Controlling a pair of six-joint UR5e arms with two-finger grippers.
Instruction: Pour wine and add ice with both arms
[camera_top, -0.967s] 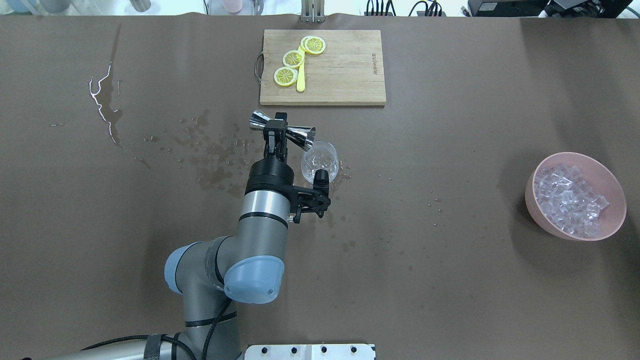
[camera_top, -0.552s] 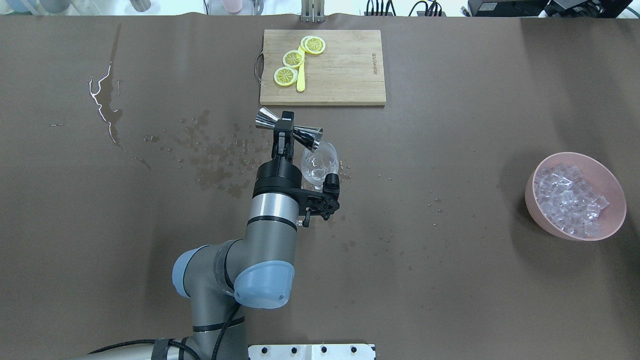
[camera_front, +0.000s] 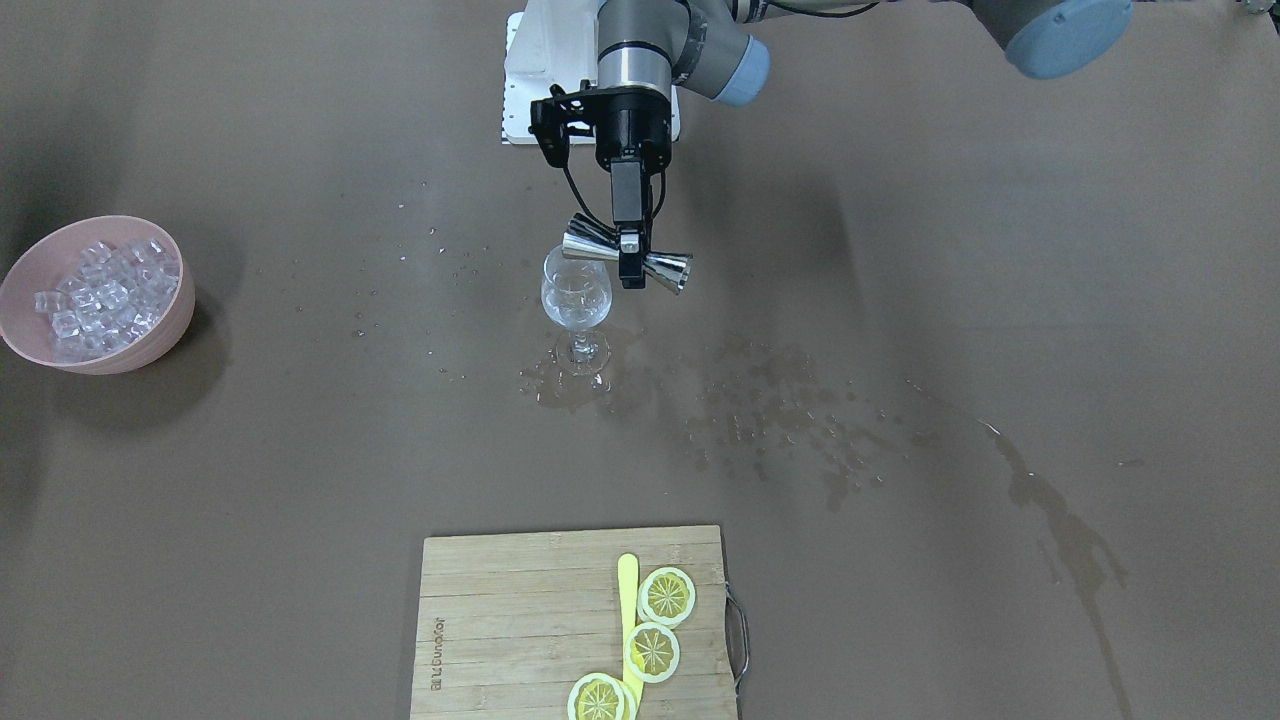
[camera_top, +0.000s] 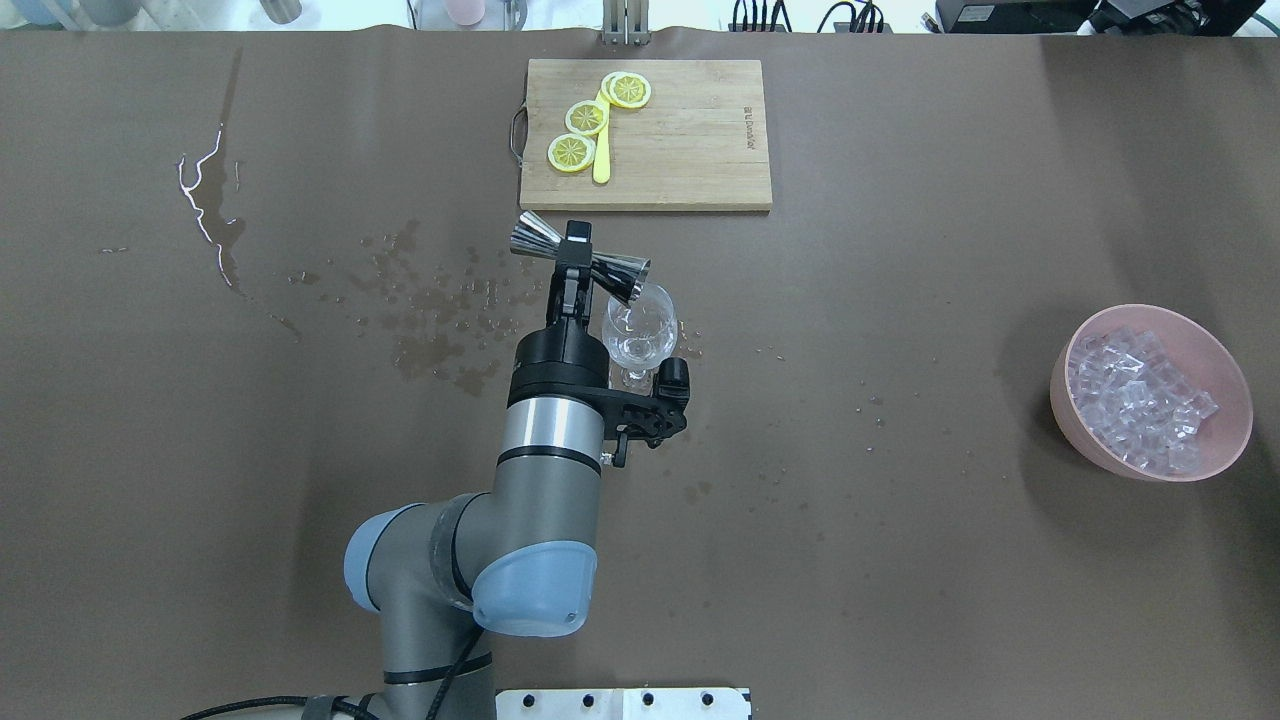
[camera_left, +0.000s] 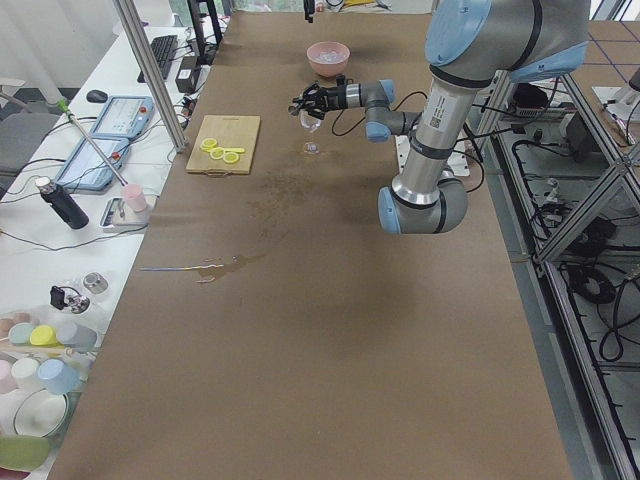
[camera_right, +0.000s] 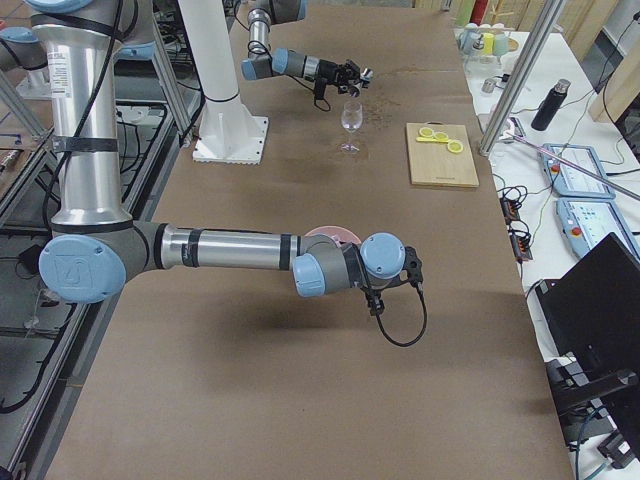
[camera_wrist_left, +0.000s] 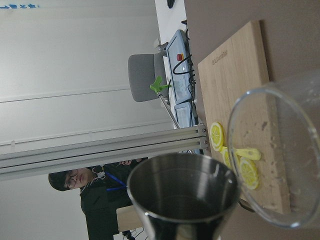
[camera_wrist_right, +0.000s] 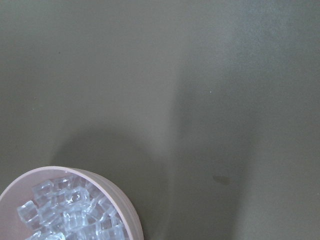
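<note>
My left gripper (camera_top: 577, 247) is shut on the waist of a steel double jigger (camera_top: 618, 272). It holds the jigger tilted, with the lower mouth at the rim of the wine glass (camera_top: 640, 332). From the front, the jigger (camera_front: 668, 270) is just above and in front of the glass (camera_front: 577, 297). The wine is barely visible; a little clear liquid glints in the glass. In the left wrist view the jigger cup (camera_wrist_left: 182, 192) sits beside the glass rim (camera_wrist_left: 280, 165). The ice (camera_top: 1140, 400) fills a pink bowl (camera_top: 1062, 372). My right gripper (camera_right: 402, 268) hovers by that bowl (camera_right: 330, 236); I cannot tell whether it is open or shut.
A wooden cutting board (camera_top: 680, 140) with lemon slices (camera_top: 585, 118) and a yellow knife lies at the table's far side. Wet splashes (camera_top: 440, 310) lie left of the glass, and a spill streak (camera_top: 205, 210) runs further left. The white robot base (camera_front: 520, 60) stands on the near side of the glass.
My left arm has shifted right, lifting the jigger, its lower mouth still over the glass's rim. The glass and bowl have not moved.
</note>
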